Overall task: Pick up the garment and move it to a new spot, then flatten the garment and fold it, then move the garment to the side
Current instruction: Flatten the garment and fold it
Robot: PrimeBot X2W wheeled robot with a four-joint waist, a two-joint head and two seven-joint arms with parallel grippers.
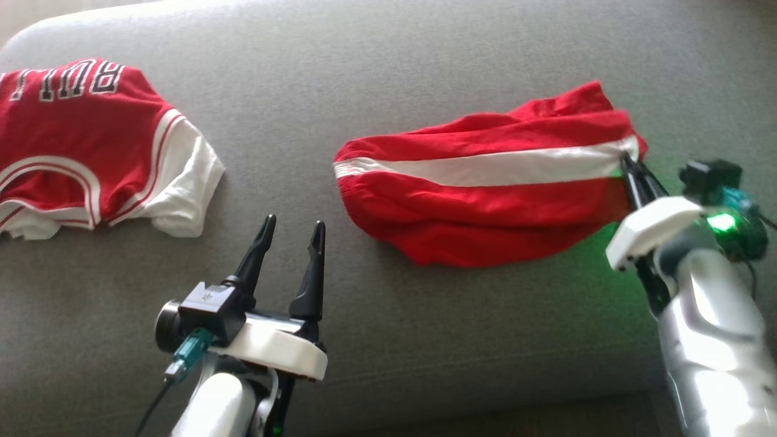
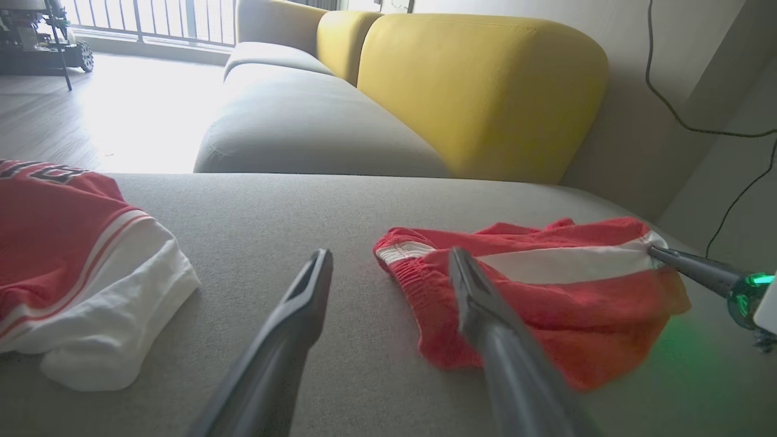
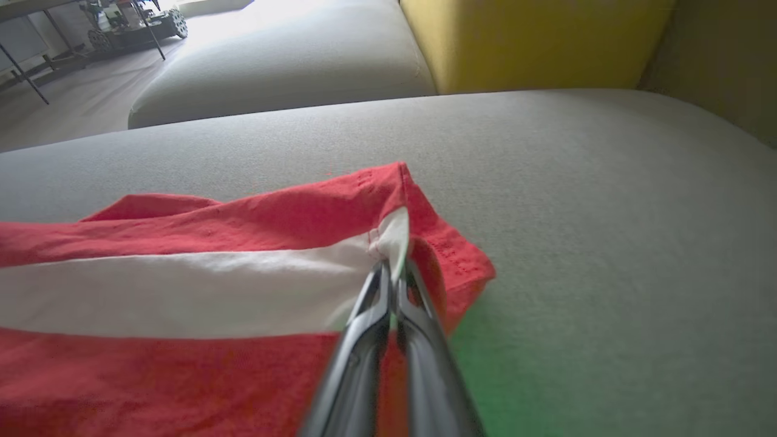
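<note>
The right pincer (image 1: 625, 159) is clamped fully together on the pair of red shorts (image 1: 485, 212), its two dark fingers pinching the hem right where the white stripe (image 1: 498, 169) ends; in the right wrist view the fingertips (image 3: 381, 276) meet with a fold of white cloth caught between them. From this pincer the shorts spread away towards the other arm, crumpled and lying on the grey sofa seat (image 1: 388, 73), the stripe running lengthwise from the grip to the far end. A green light (image 1: 722, 221) just behind the right pincer casts a green tint on the seat beside it. The left pincer (image 1: 292, 223) hangs with its fingers spread wide and holds nothing; it is near the seat, touching no cloth. The far end of the shorts lies just ahead of it and off to its right, and a red and white jersey (image 1: 79, 145) lies well off to its left on the same seat. Beyond both pincers, past the far edge of the seat, stands a yellow backrest (image 2: 485, 91).
</note>
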